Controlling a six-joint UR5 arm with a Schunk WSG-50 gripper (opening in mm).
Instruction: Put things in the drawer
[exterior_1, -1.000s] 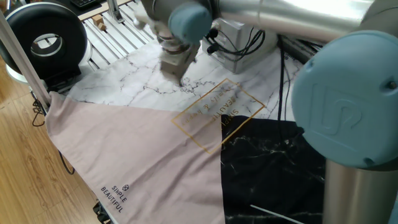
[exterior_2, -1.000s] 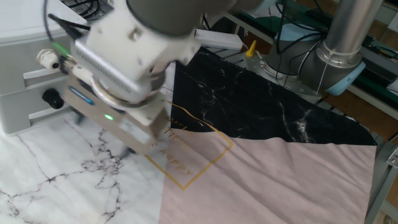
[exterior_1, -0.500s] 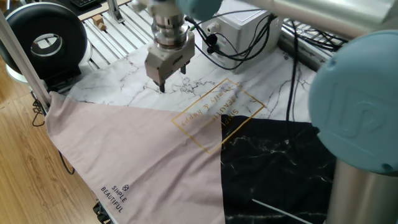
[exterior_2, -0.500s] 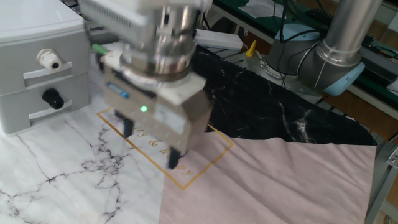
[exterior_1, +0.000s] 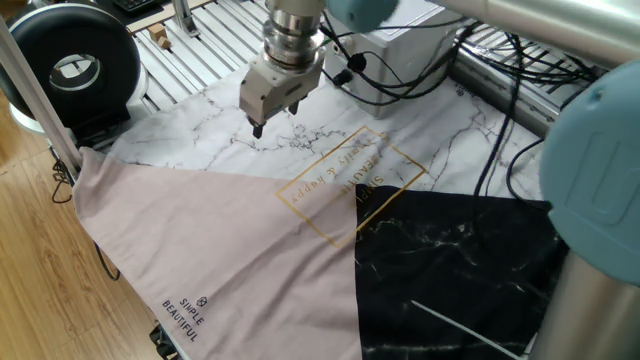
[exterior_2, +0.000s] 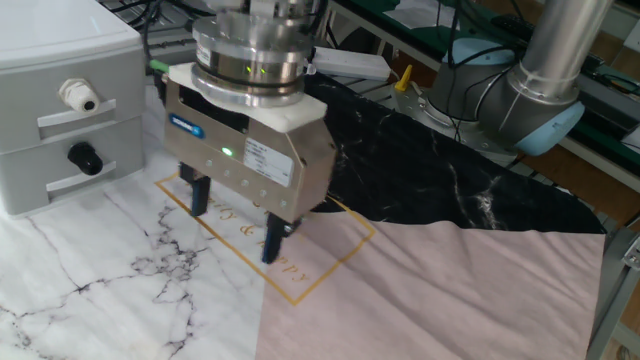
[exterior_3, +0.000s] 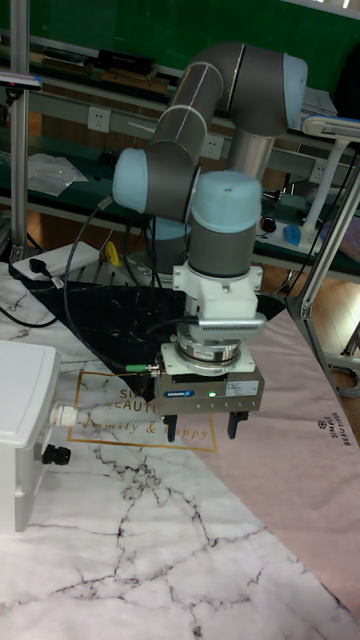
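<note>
Since one second ago, gripper (exterior_2: 233, 220) swinging upright, now pointing down over the marbled tabletop (exterior_2: 120, 300).
Jaws standing apart, holding nothing. Small wooden block showing on the slats in one fixed view; drawer (exterior_2: 75, 160) sitting closed, leftward of jaws in the other fixed view.

My table wears a cloth (exterior_1: 200, 230) of white marble print, dusty pink and black marble. Wooden floor (exterior_1: 40, 290) shows beside it, where a round black fan (exterior_1: 70, 62) stands. Behind me runs a green wall (exterior_3: 130, 30) above a cluttered bench (exterior_3: 60, 170) with cables
</note>
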